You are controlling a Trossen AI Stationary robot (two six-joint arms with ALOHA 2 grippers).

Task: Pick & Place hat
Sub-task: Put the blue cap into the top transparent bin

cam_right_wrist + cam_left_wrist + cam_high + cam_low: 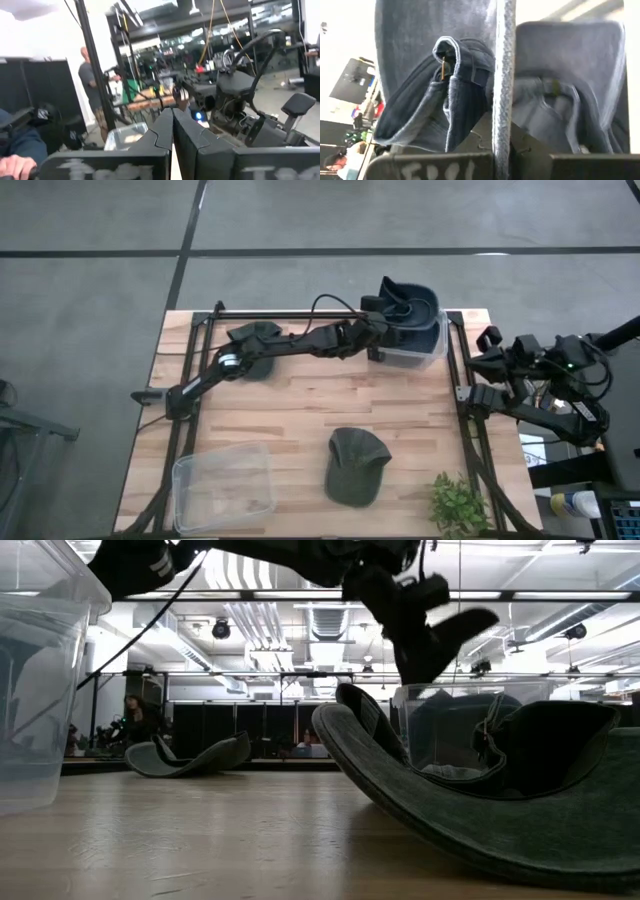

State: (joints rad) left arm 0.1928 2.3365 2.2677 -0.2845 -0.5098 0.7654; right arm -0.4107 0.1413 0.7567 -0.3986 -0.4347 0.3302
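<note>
A dark blue hat (pixel 410 300) is at the clear bin (pixel 432 350) at the table's far right; it fills the left wrist view (pixel 445 100). My left gripper (pixel 383 320) reaches across the far side to it, shut on the hat, and in the low view stands above the bin (pixel 420 640). An olive cap (pixel 355 465) lies on the near middle of the table, large in the low view (pixel 500 800). Another dark hat (pixel 255 340) lies at the far left under my left arm. My right gripper (pixel 172 140) is shut, moving over the table's right edge (pixel 495 370). My left gripper pinches the blue hat's brim edge (pixel 502 75) between its two fingers (pixel 435 167); the brim runs edge-on through the gap. The fingers come from the table's left, slanting down. Whether the hat's crown rests on the bottom of the clear bin (pixel 455 730) I cannot tell.
A second clear bin (pixel 225 485) stands at the near left corner, close to the low camera (pixel 40 670). A small green plant (pixel 460 505) sits at the near right corner. Bare wood lies between the olive cap and the far bin. People show in the room behind.
</note>
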